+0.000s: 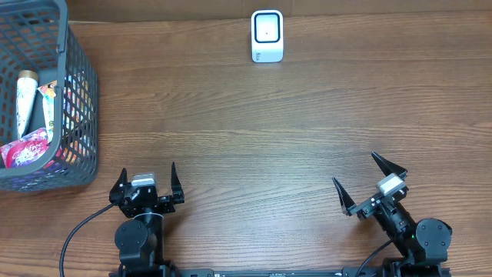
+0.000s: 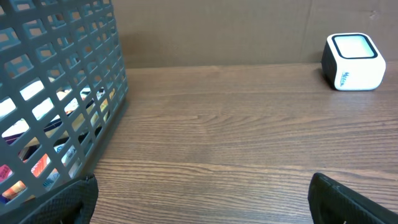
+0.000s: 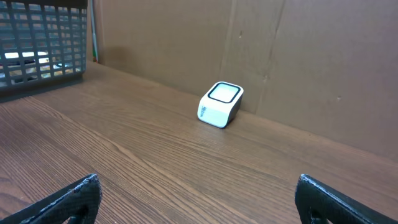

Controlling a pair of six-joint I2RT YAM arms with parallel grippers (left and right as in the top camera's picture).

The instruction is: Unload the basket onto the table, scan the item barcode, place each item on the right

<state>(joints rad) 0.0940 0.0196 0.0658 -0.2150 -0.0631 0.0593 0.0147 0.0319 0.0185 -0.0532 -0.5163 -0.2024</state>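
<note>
1. From above: the job has not really begun. The white barcode scanner point(image 1: 267, 35) stands alone at the far edge of the wooden table point(image 1: 254, 131). The things to scan are not near it. They lie in the grey basket point(image 1: 80, 92), far off to the scanner's left. Inside I can see a white tube point(image 1: 25, 98) and a pink packet point(image 1: 28, 146). The left gripper point(image 1: 147, 171) and the right gripper point(image 1: 354, 168) sit at the near edge, well away from the scanner. Both are wide open and hold nothing.
2. What is left, I think: pick one thing out of the basket, carry it to the scanner and show it the barcode.
3. Left wrist view: the left gripper point(image 2: 202, 180) holds nothing between its two black fingers. The basket point(image 2: 56, 93) is close on the left, and the scanner point(image 2: 353, 62) is far off to the right.
4. Right wrist view: the right gripper point(image 3: 198, 183) is open and empty too. The scanner point(image 3: 220, 104) is ahead, and just behind it is a brown cardboard wall point(image 3: 311, 62). The table is bare brown wood around the scanner.
</note>
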